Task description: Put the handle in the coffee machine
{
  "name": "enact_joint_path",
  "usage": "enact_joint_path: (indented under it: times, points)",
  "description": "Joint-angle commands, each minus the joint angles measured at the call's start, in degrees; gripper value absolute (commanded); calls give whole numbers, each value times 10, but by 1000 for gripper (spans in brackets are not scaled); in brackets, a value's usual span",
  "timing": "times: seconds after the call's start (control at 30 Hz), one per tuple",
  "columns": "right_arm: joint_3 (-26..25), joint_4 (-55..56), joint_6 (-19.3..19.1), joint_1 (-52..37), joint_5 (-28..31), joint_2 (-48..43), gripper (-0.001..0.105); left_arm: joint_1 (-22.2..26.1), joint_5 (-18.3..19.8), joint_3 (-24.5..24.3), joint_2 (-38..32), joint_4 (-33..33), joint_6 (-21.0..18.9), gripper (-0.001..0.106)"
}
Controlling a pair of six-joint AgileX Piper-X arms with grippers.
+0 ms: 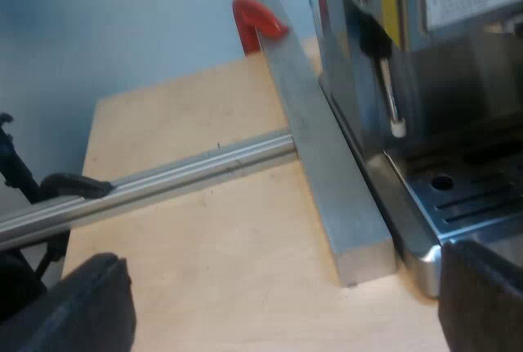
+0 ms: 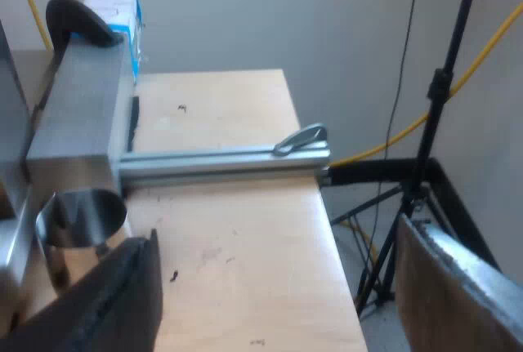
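Observation:
The espresso machine [image 1: 425,66] stands on the wooden table with its steam wand [image 1: 391,95] hanging over the slotted drip tray [image 1: 478,197]. My left gripper [image 1: 286,307] is open beside the machine's base, its fingers wide apart over bare wood, holding nothing. My right gripper [image 2: 278,299] is open too, low over the table with nothing between its fingers. A shiny round metal cup [image 2: 78,217] sits close to one right finger [image 2: 122,295], beside a metal block. I cannot tell whether it belongs to the holder, and I see no dark handle on it.
A thick aluminium bar [image 1: 327,156] lies along the machine's side, and a thinner rail [image 1: 163,179] meets it. A red clamp [image 1: 257,19] grips the bar's far end. A blue and white carton [image 2: 118,17] stands beyond the metal block [image 2: 78,115]. A black stand [image 2: 425,164] rises past the table edge.

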Motion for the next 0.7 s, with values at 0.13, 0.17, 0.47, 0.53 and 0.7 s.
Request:
enact_joint_path:
  times: [0.13, 0.17, 0.47, 0.53, 0.7]
  points:
    - [55, -13, -12, 0, -27, -26, 63, 2, -2, 38, -80, -26, -7, 77]
    - [66, -13, -12, 0, -48, -26, 63, 2, -2, 48, -80, -26, -7, 77]
    - [140, -13, -12, 0, -165, -25, 63, 2, -2, 97, -79, -16, -7, 77]
    - [156, -13, -12, 0, -165, -25, 63, 2, -2, 96, -79, -16, -7, 77]
    - [170, -27, -12, 0, -161, -25, 63, 2, -2, 96, -79, -16, -7, 77]
